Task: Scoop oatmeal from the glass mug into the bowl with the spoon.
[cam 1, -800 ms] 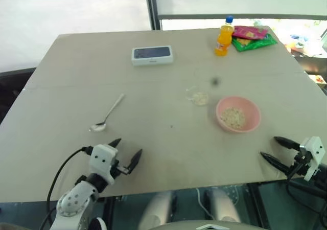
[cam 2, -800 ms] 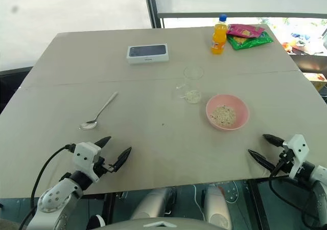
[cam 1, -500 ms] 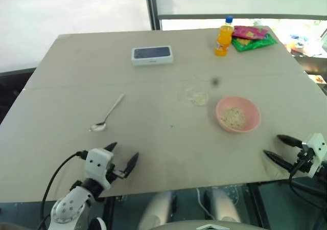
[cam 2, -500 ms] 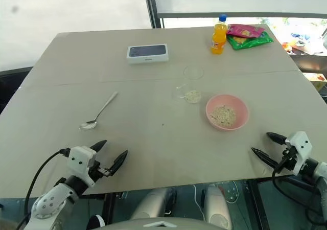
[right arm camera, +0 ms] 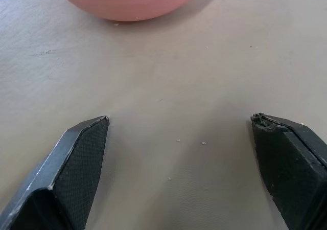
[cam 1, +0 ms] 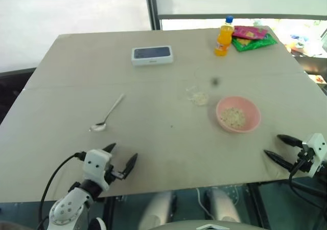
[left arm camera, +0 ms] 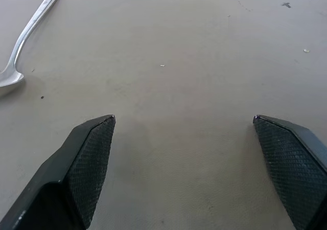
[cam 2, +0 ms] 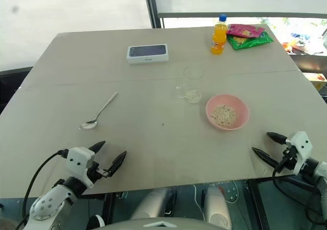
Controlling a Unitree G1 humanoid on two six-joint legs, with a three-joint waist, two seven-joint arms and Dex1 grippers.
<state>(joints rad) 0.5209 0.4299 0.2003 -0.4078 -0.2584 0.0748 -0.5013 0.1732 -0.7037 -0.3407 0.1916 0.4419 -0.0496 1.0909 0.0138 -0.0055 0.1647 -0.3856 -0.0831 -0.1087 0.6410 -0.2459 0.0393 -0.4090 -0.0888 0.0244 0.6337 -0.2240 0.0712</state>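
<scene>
Clear glass mug (cam 2: 192, 89) beside pink bowl (cam 2: 227, 112), oatmeal (cam 2: 223, 115) inside; spoon (cam 2: 97, 113) lies flat beyond my left gripper (cam 2: 107, 156); both my grippers (cam 2: 264, 145) agape, empty; near-invisible glass risks toppling; thin handle may slip.

An orange drink bottle (cam 2: 218, 35), snack packets (cam 2: 247, 37) and a white box (cam 2: 147, 53) on the far table (cam 2: 153, 138)

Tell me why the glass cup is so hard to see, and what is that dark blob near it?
In the right eye view the glass mug is clear, so only its faint rim and the oatmeal at its bottom show. In the left eye view a blurry dark spot sits beside it; the right eye view shows none there, so it is likely a smudge on the lens.
</scene>
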